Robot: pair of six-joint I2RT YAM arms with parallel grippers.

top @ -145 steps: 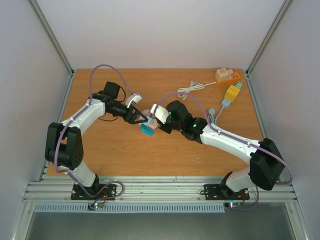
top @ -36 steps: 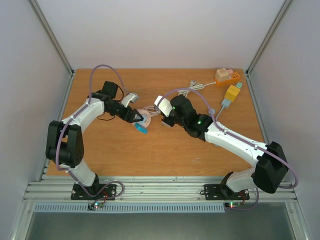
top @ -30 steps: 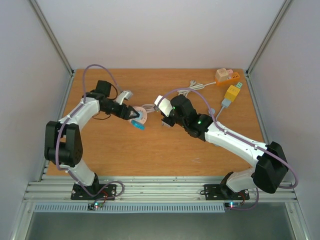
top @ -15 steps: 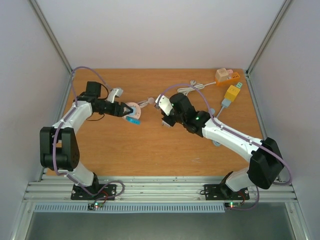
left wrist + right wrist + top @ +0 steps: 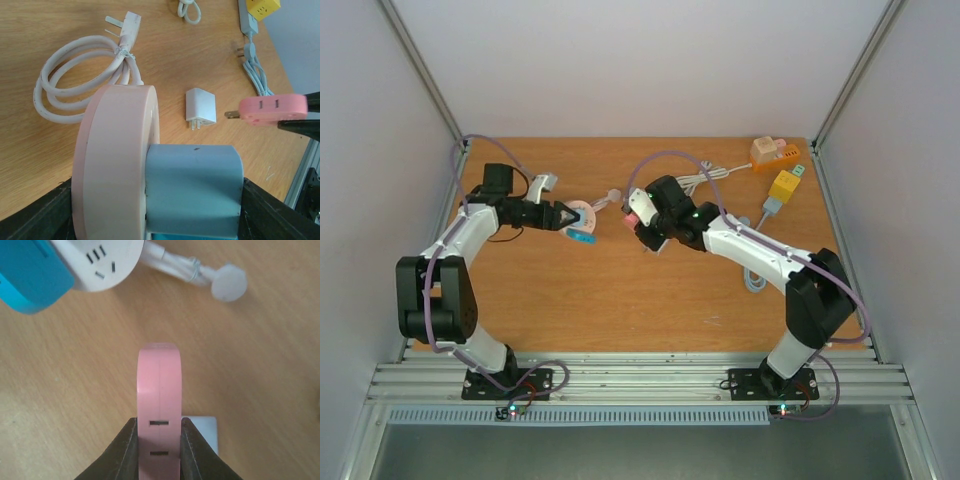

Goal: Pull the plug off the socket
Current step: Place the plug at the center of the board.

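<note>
My left gripper (image 5: 563, 215) is shut across a round pink-and-white socket (image 5: 115, 165) and the blue plug (image 5: 192, 190) still seated in its face, one finger on each outer side, held off the table. The socket's white cord (image 5: 75, 75) hangs coiled above the wood. My right gripper (image 5: 159, 440) is shut on a flat pink plug (image 5: 159, 390), its prongs free and well apart from the socket (image 5: 582, 213). In the top view this pink plug (image 5: 638, 205) hangs to the socket's right. A small white charger (image 5: 201, 106) lies on the table under it.
An orange socket cube (image 5: 767, 152) and a yellow one (image 5: 784, 185) sit at the back right, the yellow one's grey cable (image 5: 755, 265) trailing toward the front. A white cord bundle (image 5: 705, 175) lies behind the right arm. Frame posts stand at the table's back corners.
The left arm has carried the socket and blue plug leftward and back, widening the gap. The right arm has drawn slightly back and left, still holding the pink plug.
</note>
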